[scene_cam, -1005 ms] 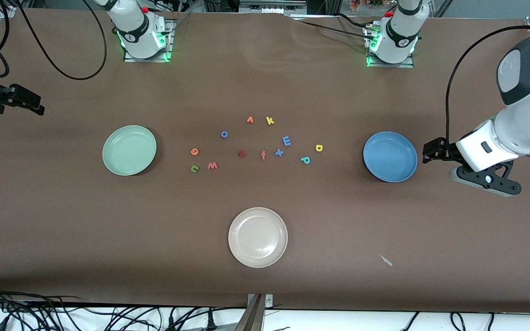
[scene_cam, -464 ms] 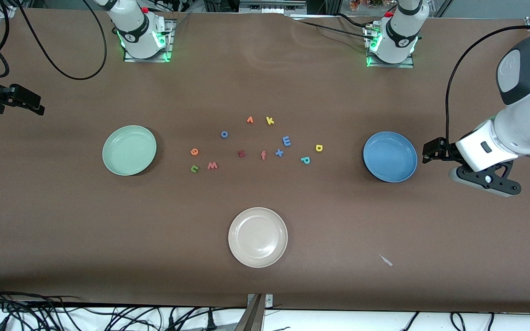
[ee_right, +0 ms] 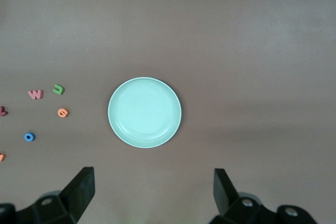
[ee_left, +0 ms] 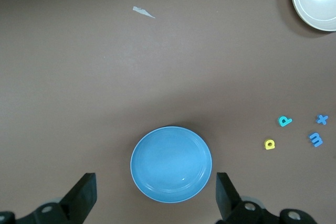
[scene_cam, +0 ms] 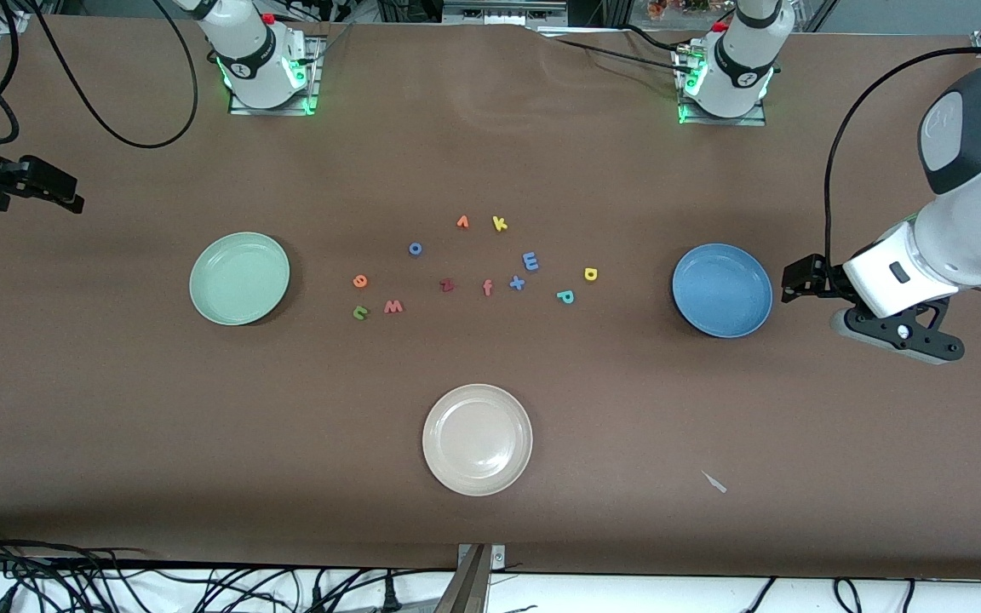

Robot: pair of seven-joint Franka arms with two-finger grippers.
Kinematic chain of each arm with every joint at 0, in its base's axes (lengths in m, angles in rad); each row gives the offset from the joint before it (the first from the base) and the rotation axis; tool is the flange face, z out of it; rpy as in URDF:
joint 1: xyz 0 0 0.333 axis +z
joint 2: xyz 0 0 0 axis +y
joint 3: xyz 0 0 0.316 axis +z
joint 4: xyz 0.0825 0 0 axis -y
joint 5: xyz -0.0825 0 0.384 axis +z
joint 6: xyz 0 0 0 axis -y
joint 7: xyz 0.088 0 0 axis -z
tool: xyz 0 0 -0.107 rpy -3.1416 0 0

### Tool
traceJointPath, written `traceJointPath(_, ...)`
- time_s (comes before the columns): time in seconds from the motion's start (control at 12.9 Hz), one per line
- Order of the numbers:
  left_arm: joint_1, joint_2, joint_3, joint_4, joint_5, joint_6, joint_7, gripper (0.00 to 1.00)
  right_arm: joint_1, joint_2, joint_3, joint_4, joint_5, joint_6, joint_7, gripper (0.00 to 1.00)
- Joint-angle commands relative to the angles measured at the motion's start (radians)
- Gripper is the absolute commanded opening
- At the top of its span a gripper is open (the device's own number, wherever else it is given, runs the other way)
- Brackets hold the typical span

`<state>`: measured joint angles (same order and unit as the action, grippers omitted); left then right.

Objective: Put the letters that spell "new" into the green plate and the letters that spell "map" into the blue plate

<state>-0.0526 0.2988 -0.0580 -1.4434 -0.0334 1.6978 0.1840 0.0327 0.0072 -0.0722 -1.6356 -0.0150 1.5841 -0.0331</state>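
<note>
Both grippers hang wide open and empty, the right gripper (ee_right: pixel 149 195) up past the green plate (scene_cam: pixel 239 278) whose n (scene_cam: pixel 359 312), e (scene_cam: pixel 360 281) and w (scene_cam: pixel 393 306) lie just beside it, the left gripper (ee_left: pixel 155 198) up by the blue plate (scene_cam: pixel 721 289), nearer the p (scene_cam: pixel 565 296), a (scene_cam: pixel 590 273) and m (scene_cam: pixel 530 260).

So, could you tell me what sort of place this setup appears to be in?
Most likely a robotics lab. Two arm bases are bolted to a table covered in brown paper, loose cables hang along its edge, and foam letters lie laid out between coloured plates as a sorting test.
</note>
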Motion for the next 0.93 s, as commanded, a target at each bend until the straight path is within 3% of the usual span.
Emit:
traceJointPath(0.0,0.000,-0.003,-0.006,0.012,0.032,-0.009,0.014,1.00,0.067,0.028,0.009,-0.012,-0.003,0.011,0.013,1.00)
traceJointPath(0.85,-0.012,0.002,-0.022,0.006,0.023,-0.006,0.002,1.00,0.311,0.330,0.011,-0.027,0.004,0.243,0.237,1.00)
